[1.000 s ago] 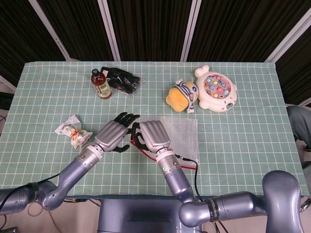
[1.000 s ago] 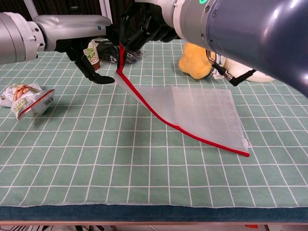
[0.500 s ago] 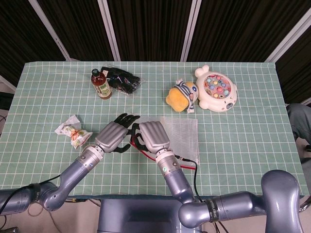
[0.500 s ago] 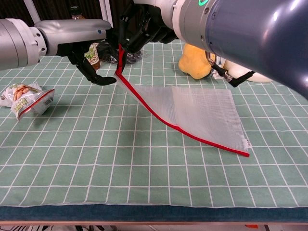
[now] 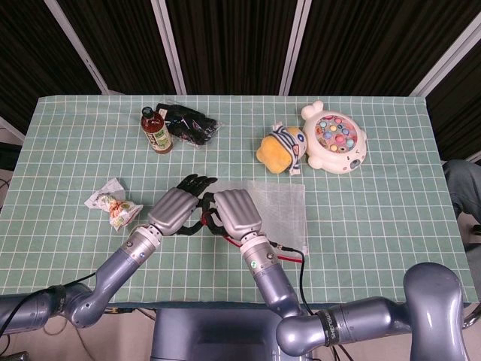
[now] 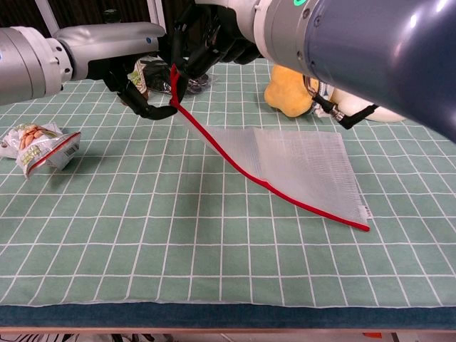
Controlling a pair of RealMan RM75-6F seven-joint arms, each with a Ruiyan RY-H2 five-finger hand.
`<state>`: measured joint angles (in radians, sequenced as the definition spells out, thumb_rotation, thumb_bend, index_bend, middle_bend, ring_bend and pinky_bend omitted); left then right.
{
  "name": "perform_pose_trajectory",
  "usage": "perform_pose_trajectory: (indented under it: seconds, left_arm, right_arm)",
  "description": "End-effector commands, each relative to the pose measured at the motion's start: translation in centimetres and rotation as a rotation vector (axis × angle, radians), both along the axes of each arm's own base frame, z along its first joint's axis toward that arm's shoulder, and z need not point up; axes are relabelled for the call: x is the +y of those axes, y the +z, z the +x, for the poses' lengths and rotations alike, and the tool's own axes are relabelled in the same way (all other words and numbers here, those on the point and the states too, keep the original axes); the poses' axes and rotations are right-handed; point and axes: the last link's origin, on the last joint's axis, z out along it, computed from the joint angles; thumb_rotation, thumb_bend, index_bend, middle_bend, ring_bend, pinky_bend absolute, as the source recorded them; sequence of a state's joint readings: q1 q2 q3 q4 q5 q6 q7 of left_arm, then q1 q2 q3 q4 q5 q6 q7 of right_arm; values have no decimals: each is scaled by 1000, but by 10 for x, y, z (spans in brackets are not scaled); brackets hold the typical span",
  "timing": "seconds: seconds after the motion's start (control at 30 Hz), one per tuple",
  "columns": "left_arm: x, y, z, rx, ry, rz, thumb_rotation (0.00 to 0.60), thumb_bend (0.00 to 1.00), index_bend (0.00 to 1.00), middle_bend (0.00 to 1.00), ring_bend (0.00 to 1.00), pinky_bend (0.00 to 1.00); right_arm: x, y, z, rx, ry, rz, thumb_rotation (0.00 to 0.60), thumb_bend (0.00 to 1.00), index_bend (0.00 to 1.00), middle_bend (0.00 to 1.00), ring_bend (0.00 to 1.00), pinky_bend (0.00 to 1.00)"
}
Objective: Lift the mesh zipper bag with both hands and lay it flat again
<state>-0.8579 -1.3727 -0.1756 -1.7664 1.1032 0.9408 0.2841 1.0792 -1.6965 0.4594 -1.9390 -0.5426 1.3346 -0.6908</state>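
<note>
Clearly the lift is only partly made. The mesh zipper bag (image 6: 299, 167) has its left corner raised off the tabletop (image 6: 178, 249), and its red zipper edge (image 6: 285, 196) runs down as a slope to the near right corner, which rests on the green checked cloth. Most of the bag's right part looks to lie on the cloth, near the middle of the tabletop, below the yellow plush toy (image 5: 282, 149).

The right hand (image 5: 234, 214) pinches the raised red corner, its fingers curled round it; this shows best in the chest view. The left hand (image 5: 174, 210) is just beside it, with its dark fingers (image 6: 146, 107) curled toward the same corner. Whether it has a hold of the bag or only touches it I cannot tell, since the two hands overlap there.

By my judgement, what is left is for the left hand to take a sure grip, for both hands to bring the whole bag clear of the cloth, and then to lower it and spread it flat.

Further off, well apart from the bag, are a snack packet (image 5: 113, 203) at the left, a small bottle (image 5: 155, 129) at the far side, and a round toy game (image 5: 336, 139) at the far right.
</note>
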Motion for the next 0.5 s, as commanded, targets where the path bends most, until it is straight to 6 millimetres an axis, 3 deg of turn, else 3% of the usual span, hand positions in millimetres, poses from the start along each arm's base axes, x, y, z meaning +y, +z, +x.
perform_pose_trajectory:
  seconds: [0.03,0.5]
  left_arm:
    - [2,1,1,-24,6,20,600,380,604,58,0,0]
    - [15,23,20,-165,34,111,600,381,608,59,0,0]
  right_arm:
    - [0,1,0,-2,1,-1,600,577,575,1000,1000,1000]
    - [-5,6,-16,-16,-63,-11,600,577,578,1000,1000,1000]
